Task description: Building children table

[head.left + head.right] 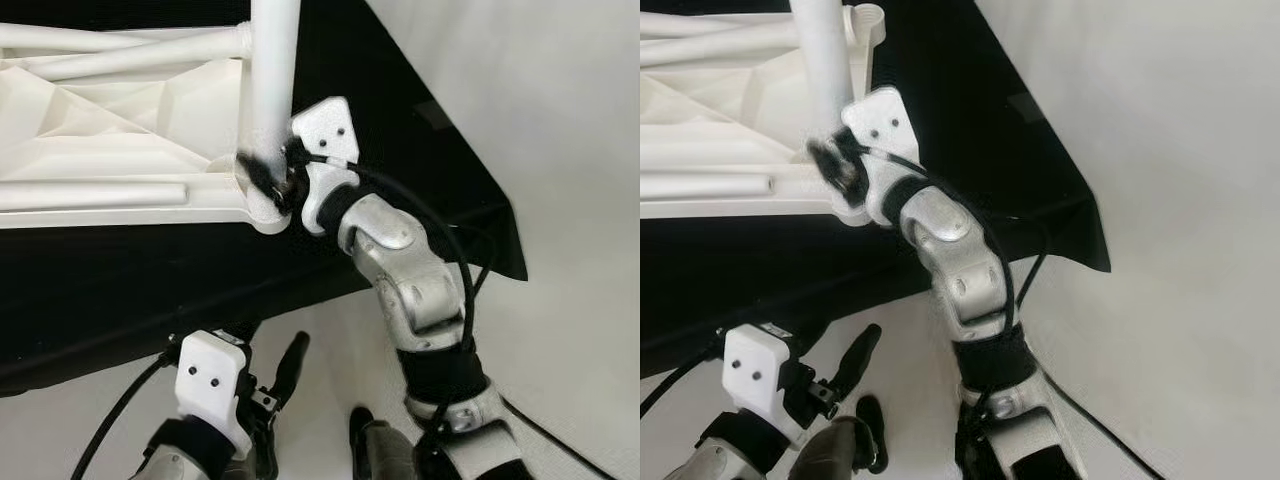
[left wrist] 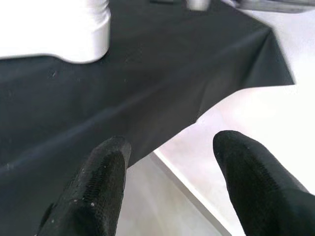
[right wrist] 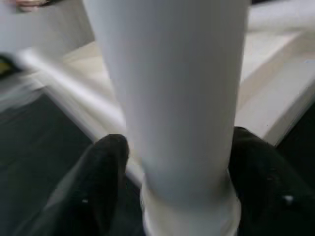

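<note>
While the upturned white plastic tabletop (image 1: 120, 140) lies on the black cloth (image 1: 380, 130), the right gripper (image 3: 179, 162) clamps its upright white tubular leg (image 3: 172, 98); left gripper (image 2: 170, 162) hovers low, fingers apart

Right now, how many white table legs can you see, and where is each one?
4. One upright leg stands in the tabletop's corner socket, right gripper clamped around it. Three loose legs lie on the upturned tabletop. More may be hidden.
</note>
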`<state>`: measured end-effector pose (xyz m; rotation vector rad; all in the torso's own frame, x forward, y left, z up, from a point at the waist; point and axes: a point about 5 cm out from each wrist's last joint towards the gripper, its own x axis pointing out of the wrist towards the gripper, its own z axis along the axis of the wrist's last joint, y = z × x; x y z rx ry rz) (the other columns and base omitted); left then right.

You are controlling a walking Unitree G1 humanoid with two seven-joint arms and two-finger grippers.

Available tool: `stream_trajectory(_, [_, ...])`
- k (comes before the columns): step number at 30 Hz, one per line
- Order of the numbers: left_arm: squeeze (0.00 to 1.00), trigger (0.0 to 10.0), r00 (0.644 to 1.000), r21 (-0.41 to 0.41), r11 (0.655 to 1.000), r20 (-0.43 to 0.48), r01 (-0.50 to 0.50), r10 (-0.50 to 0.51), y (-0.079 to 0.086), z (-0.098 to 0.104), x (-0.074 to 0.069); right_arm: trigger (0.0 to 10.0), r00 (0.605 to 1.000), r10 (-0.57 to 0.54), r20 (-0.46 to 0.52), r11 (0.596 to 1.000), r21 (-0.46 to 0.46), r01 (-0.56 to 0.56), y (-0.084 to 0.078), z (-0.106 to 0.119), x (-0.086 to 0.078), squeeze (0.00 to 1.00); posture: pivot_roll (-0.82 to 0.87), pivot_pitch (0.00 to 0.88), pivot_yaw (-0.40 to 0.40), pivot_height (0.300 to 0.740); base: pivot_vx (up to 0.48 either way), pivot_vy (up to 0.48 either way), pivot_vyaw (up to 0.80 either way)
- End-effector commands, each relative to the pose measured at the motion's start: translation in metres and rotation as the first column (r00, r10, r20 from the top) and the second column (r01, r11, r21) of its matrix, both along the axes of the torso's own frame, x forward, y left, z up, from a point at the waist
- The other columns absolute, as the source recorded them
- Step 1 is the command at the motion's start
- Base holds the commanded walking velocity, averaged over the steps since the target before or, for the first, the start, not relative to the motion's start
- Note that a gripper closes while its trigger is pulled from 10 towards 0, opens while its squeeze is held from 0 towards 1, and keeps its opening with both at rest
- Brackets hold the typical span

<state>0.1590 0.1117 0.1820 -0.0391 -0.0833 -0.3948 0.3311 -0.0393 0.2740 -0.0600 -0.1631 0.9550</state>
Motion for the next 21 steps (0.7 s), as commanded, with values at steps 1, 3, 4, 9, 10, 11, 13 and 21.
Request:
stream_trajectory(1, [0.0,10.0,0.999,0.009,1.0,-0.044,-0.005,0.006,0.0,-0.007,-0.001,10.0,0.978,0.187,0.095,0.981,0.026,-0.19,0.004,0.018,-0.008,1.0,-0.01,0.428,-0.041,0.74,0.0,0.0,0.0])
stream_trajectory(3, [0.0,10.0,0.999,0.008,1.0,-0.043,-0.006,0.006,-0.001,-0.007,-0.001,10.0,0.944,0.287,0.162,0.958,-0.072,-0.279,-0.005,0.025,-0.005,1.0,0.0,0.431,-0.043,0.74,0.0,0.0,0.0])
stream_trajectory(4, [0.0,10.0,0.999,0.007,1.0,-0.043,-0.006,0.006,-0.001,-0.007,-0.002,10.0,0.934,0.302,0.193,0.951,-0.122,-0.283,-0.007,0.028,0.0,0.0,0.0,0.433,-0.041,0.74,0.0,0.0,0.0])
stream_trajectory(9, [0.0,10.0,0.999,0.004,1.0,-0.045,-0.005,0.005,-0.002,-0.006,-0.004,10.0,0.891,0.404,0.209,0.91,-0.193,-0.367,-0.007,0.039,0.009,0.0,0.01,0.442,-0.041,0.74,0.0,0.0,0.0])
stream_trajectory(10, [0.0,10.0,0.999,0.004,1.0,-0.046,-0.005,0.005,-0.002,-0.006,-0.004,10.0,0.886,0.415,0.208,0.905,-0.194,-0.378,-0.006,0.041,0.011,0.0,0.01,0.444,-0.042,0.74,0.0,0.0,0.0])
stream_trajectory(11, [0.0,10.0,0.999,0.003,1.0,-0.047,-0.005,0.005,-0.002,-0.006,-0.005,10.0,0.881,0.422,0.214,0.902,-0.197,-0.384,-0.004,0.044,0.012,0.0,0.01,0.446,-0.042,0.74,0.0,0.0,0.0])
stream_trajectory(13, [0.0,10.0,0.999,0.003,1.0,-0.048,-0.005,0.005,-0.002,-0.006,-0.005,10.0,0.877,0.426,0.222,0.9,-0.204,-0.385,-0.003,0.046,0.014,0.0,0.02,0.45,-0.042,0.74,0.0,0.0,0.0])
stream_trajectory(21, [0.0,10.0,0.998,0.0,1.0,-0.057,-0.008,0.008,-0.002,-0.005,-0.009,0.0,0.815,0.532,0.231,0.843,-0.241,-0.482,-0.005,0.059,0.019,0.0,0.02,0.467,-0.042,0.74,0.0,0.0,0.0])
